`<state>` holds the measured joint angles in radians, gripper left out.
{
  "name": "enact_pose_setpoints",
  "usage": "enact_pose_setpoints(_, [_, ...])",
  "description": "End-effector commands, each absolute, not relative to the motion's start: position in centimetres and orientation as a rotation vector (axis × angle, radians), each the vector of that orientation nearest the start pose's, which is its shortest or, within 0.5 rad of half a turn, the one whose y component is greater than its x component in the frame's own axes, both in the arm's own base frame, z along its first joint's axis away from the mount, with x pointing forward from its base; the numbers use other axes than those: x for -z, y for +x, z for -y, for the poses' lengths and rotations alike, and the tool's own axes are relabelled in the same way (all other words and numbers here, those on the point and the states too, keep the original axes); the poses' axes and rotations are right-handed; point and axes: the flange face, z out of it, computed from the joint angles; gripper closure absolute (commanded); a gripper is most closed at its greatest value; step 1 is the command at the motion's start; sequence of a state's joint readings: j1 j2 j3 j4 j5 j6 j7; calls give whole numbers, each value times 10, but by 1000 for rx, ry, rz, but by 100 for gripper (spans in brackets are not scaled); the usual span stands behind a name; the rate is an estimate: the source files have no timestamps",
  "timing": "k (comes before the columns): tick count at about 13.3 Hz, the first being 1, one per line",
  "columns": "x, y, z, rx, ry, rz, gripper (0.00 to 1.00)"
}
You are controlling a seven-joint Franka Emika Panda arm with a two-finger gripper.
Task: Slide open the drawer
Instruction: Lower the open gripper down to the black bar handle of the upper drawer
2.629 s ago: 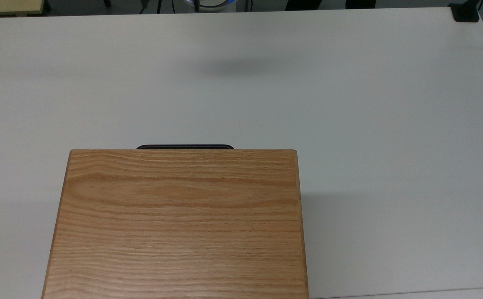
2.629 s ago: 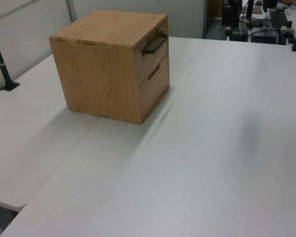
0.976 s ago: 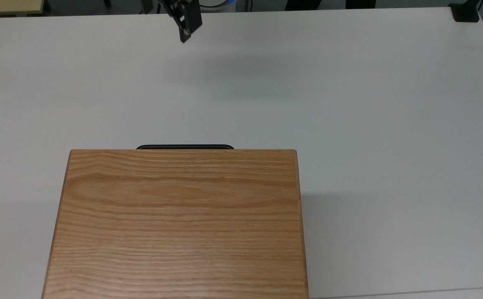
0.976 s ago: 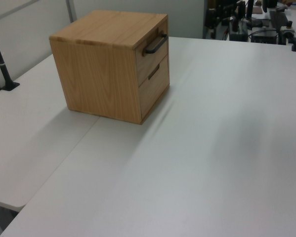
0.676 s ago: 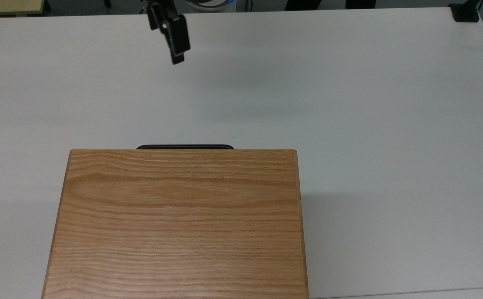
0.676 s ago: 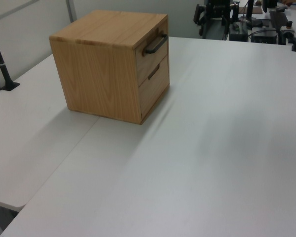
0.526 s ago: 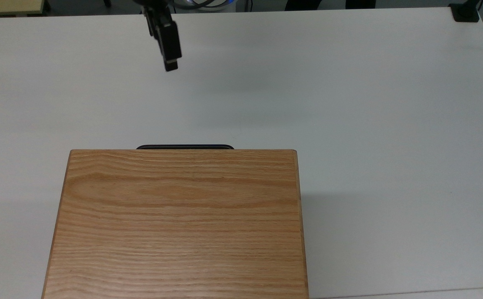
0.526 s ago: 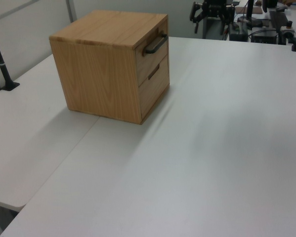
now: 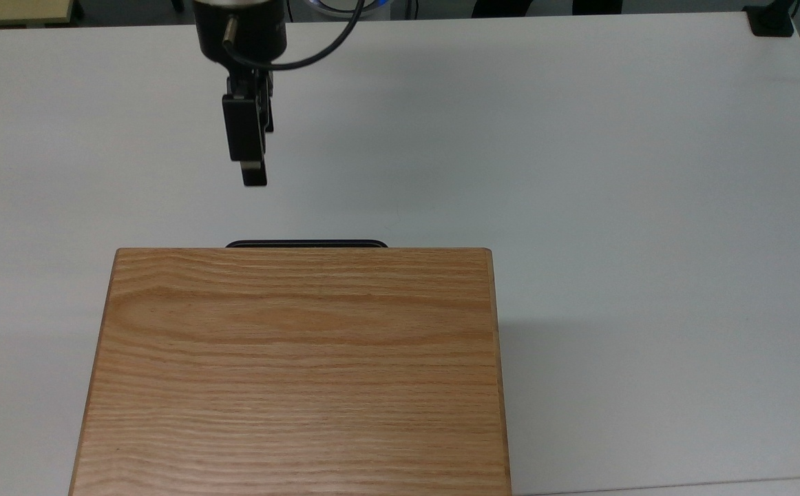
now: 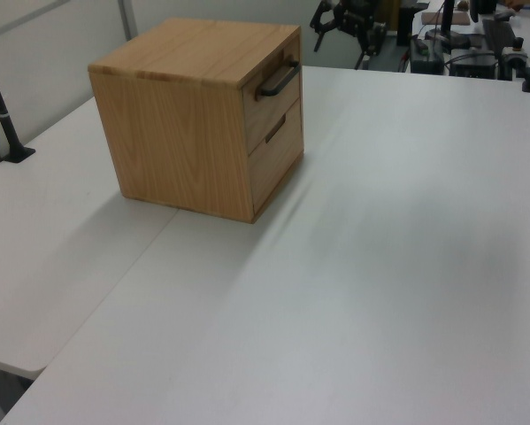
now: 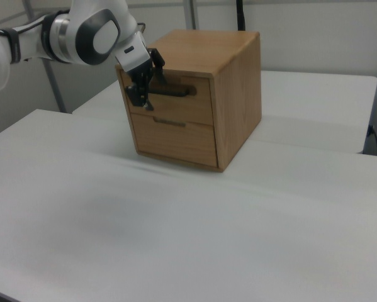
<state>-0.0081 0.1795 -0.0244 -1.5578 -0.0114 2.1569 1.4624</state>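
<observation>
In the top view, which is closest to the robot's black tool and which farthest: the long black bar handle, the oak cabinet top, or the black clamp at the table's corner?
From the black tool:
1. Long black bar handle, just below it, slightly right.
2. Broad oak-grain cabinet top, filling the lower part of the top view.
3. Black clamp, at the white table's upper right corner.

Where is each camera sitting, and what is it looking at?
Top view: overhead, looking down on the cabinet top, the handle and the gripper.
Left view: at a table corner, looking across at the cabinet's side and drawer; the gripper is far behind.
Right view: opposite side, facing the drawer fronts; the white arm reaches in.
All three share the handle.
</observation>
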Motion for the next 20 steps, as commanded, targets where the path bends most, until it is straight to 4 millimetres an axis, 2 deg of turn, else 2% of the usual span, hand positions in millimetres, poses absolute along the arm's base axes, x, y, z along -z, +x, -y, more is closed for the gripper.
enact_pose_setpoints(1, [-574, 658, 10, 559, -1955, -1858, 0])
enact_pose_setpoints(7, [-540, 652, -2, 760, -1751, -1689, 0])
enact_pose_setpoints(14, [-538, 652, -13, 719, -1721, -1686, 0])
enact_pose_setpoints(15, [-536, 652, -22, 711, -1738, -1670, 4])
enact_pose_setpoints(16, [-533, 655, -27, 708, -1751, -1660, 18])
enact_pose_setpoints(17, [-531, 657, -28, 709, -1755, -1657, 24])
enact_pose_setpoints(18, [-530, 657, -28, 708, -1756, -1658, 26])
enact_pose_setpoints(20, [-525, 660, -29, 705, -1759, -1662, 42])
